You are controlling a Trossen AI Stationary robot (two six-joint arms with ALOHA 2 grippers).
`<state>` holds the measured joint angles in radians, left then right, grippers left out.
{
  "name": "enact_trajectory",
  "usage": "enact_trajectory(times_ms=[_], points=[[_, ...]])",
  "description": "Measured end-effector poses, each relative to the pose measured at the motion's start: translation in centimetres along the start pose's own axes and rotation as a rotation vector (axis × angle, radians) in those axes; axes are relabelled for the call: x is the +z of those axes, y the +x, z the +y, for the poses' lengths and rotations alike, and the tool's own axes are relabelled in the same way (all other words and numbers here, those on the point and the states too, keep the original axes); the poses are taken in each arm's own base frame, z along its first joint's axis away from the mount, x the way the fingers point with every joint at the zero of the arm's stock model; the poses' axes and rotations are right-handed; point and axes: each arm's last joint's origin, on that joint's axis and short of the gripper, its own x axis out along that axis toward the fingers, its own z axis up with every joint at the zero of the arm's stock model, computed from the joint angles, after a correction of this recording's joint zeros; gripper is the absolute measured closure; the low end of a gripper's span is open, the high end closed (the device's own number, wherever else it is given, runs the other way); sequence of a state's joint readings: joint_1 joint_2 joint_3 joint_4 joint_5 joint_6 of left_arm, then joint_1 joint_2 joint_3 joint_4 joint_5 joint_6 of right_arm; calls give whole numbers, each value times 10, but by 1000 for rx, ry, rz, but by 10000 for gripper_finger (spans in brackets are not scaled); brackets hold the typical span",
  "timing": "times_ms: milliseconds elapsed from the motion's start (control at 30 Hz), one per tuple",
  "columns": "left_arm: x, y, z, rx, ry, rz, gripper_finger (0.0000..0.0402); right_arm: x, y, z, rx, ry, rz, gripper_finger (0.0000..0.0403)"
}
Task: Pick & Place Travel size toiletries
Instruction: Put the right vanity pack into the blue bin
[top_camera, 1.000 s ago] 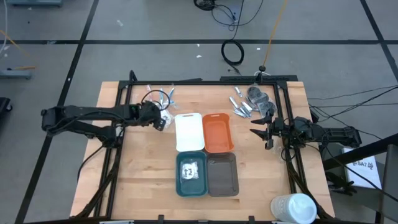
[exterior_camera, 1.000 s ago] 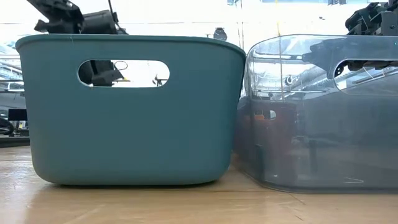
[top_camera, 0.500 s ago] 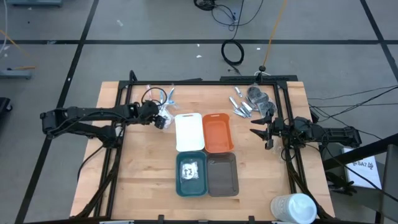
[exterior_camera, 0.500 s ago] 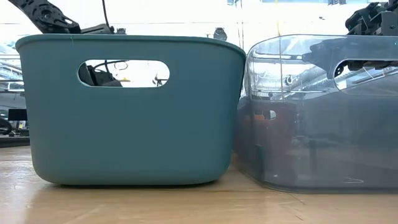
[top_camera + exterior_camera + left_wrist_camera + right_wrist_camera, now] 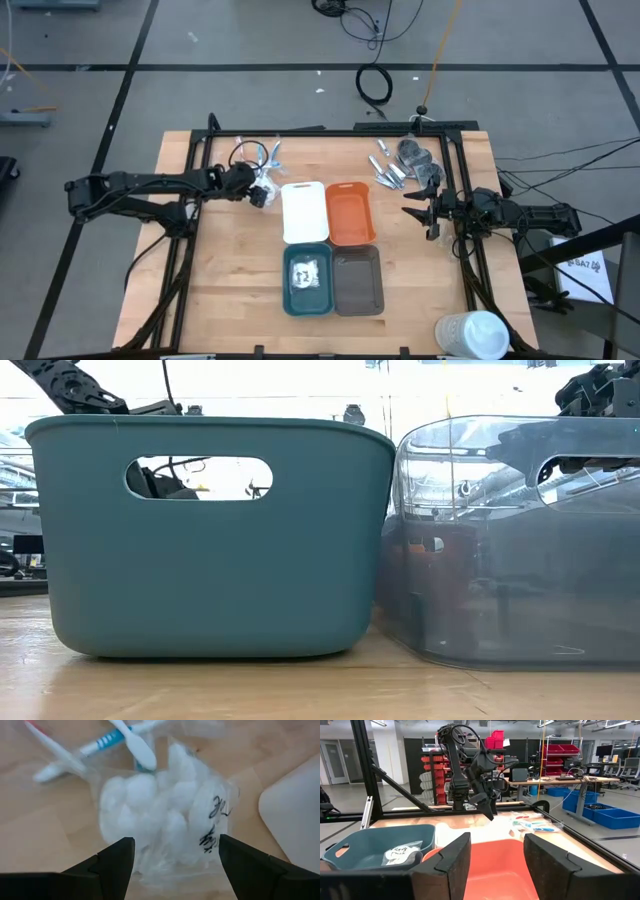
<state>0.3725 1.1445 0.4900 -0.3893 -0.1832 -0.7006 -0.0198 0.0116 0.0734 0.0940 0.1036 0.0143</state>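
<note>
Left end effector (image 5: 172,857), fingers apart, hovers over a clear sachet (image 5: 165,815) beside the white tray (image 5: 304,211).

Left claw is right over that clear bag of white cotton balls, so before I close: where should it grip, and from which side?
Take the clear bag across its bulging middle, coming straight down. The left claw is open, fingers straddling the bag's near end. The bag lies flat and soft on the table beside the white tray, so it probably offers no side edge.
</note>
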Motion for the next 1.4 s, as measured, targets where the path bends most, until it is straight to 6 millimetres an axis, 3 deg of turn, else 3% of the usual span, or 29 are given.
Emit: enact_trajectory(times_ms=[300,633,767,1100,1267,1400], points=[[-6,18,0,52,38,94,117,0,0,0,0,0,0,231],[-6,16,0,42,77,88,127,0,0,0,0,0,0,229],[-5,16,0,36,116,84,170,0,0,0,0,0,0,231],[-5,16,-1,33,118,79,322,0,0,0,0,0,0,230],[-2,7,-2,-22,104,59,385,0,0,0,0,0,0,230],[1,-8,-2,-99,84,19,391,0,0,0,0,0,0,227]])
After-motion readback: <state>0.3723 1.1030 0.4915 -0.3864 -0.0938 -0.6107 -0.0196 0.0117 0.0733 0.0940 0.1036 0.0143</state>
